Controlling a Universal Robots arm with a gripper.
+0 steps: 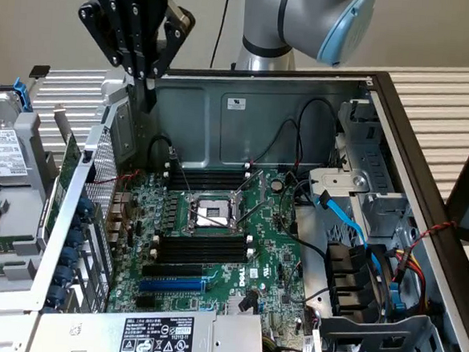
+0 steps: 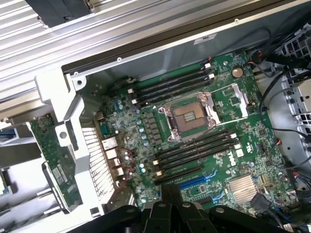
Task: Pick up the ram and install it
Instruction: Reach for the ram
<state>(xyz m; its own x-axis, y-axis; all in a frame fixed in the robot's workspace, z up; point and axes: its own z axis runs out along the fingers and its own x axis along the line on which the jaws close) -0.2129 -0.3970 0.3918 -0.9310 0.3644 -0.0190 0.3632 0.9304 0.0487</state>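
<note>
The ram is a long green board standing on edge just outside the case's wall at the exterior view's left; in the wrist view the ram shows a small white label. My gripper hangs high over the case's rear corner, above the ram and to its right in the exterior view, touching nothing. Its dark fingers lie close together with nothing between them. Black memory slots with white end clips lie on both sides of the processor socket, and all look bare.
The green motherboard fills the open case floor, with a blue slot near the second bank of black slots. Cables and blue drive connectors crowd the exterior view's right. A power supply sits in front.
</note>
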